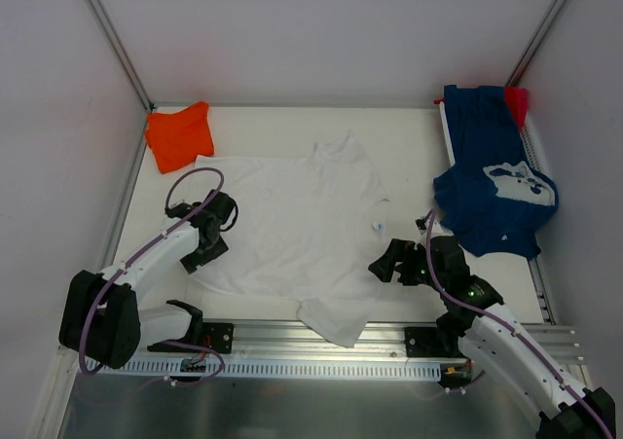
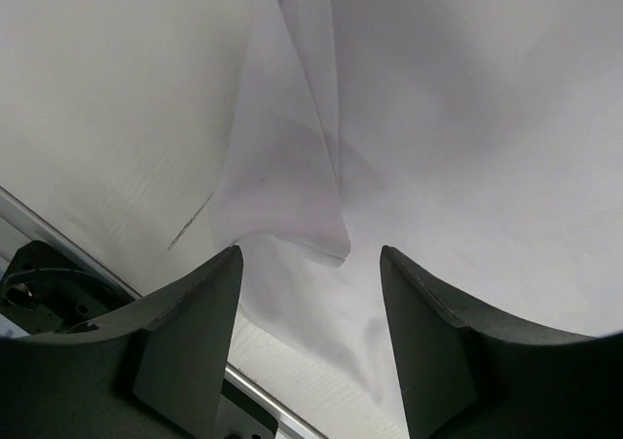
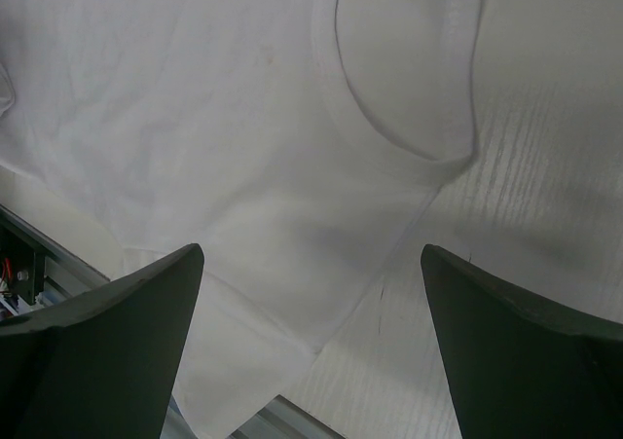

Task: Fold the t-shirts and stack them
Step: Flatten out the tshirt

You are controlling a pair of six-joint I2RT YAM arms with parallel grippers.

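Note:
The white t-shirt (image 1: 292,220) lies spread flat mid-table, with one corner hanging over the front rail. My left gripper (image 1: 216,227) is open at the shirt's left edge. In the left wrist view its gripper (image 2: 311,254) is open just above a folded edge of the white cloth (image 2: 292,186). My right gripper (image 1: 387,261) is open at the shirt's right edge. In the right wrist view its gripper (image 3: 311,254) is open and empty over the white shirt (image 3: 195,118), near its collar (image 3: 404,128). The orange shirt (image 1: 180,135) lies folded at the back left. The navy shirt (image 1: 492,186) lies crumpled at the right, with the red one (image 1: 517,101) behind it.
A metal rail (image 1: 538,166) lies under the navy shirt along the right side. A metal rail (image 1: 292,337) runs along the table's front edge. Enclosure walls and corner posts (image 1: 112,35) bound the back and sides.

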